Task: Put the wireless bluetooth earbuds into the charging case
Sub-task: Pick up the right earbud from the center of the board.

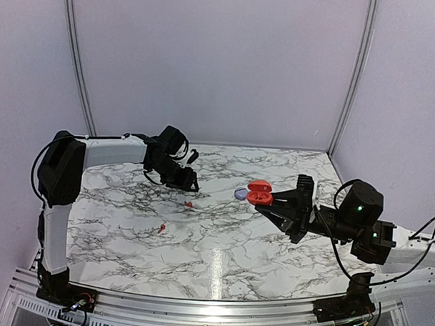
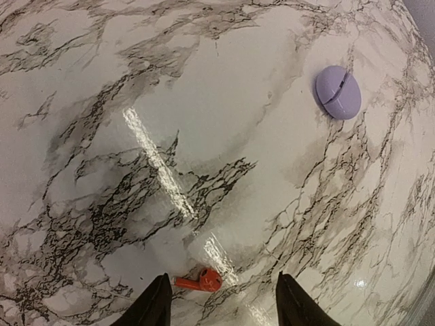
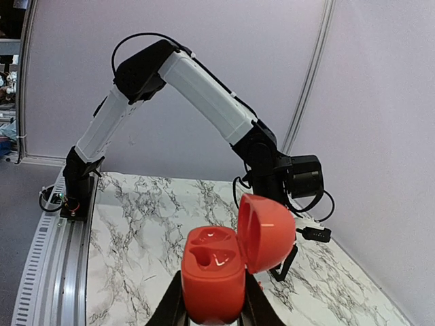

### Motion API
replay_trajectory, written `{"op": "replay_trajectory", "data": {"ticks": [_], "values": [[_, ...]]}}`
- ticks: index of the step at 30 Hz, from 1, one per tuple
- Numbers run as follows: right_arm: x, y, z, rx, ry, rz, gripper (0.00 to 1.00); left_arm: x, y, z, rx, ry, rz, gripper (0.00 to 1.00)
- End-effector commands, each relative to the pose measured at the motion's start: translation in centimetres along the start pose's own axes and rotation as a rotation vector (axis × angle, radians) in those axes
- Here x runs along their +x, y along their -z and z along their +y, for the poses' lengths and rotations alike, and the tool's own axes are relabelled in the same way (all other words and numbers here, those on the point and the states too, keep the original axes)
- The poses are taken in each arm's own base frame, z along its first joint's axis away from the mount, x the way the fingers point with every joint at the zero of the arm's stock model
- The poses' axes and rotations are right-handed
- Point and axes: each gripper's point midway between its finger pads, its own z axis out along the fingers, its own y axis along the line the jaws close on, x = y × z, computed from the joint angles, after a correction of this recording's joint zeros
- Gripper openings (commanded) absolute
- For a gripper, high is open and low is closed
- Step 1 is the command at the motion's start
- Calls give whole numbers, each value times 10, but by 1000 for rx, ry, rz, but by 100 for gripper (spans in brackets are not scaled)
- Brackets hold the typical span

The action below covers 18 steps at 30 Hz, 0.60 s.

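Red earbud point(image 2: 202, 280) flat, long axis across spread left hand point(image 2: 221, 288); right hand point(image 3: 212, 302) clamps open case point(image 3: 214, 272).

Legible text, labels, brands, numbers, signs: none in any view. The red charging case point(image 3: 214, 272), lilac round case point(image 2: 338, 92) and marble table point(image 1: 222, 227) bear no readable marking.

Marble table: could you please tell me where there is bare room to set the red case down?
Bare: the wide near strip of the table, from the nearer earbud across to the right arm. Crowded: the middle, around the left gripper, other earbud and purple case.
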Motion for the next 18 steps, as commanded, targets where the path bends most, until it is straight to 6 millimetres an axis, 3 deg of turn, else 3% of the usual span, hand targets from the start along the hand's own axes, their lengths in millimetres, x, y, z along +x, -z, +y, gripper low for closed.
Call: {"op": "replay_trajectory", "data": {"ticks": [1,8,18], "values": [[-15,3,-2,14,-3,-48,0,-6,-9,-3,64,16,-1,55],[-14,5,-1,11,-8,-51,0,11,-32,-3,120,25,39,56],[-14,3,0,-3,-1,-47,0,31,-51,7,96,33,85,58]]}}
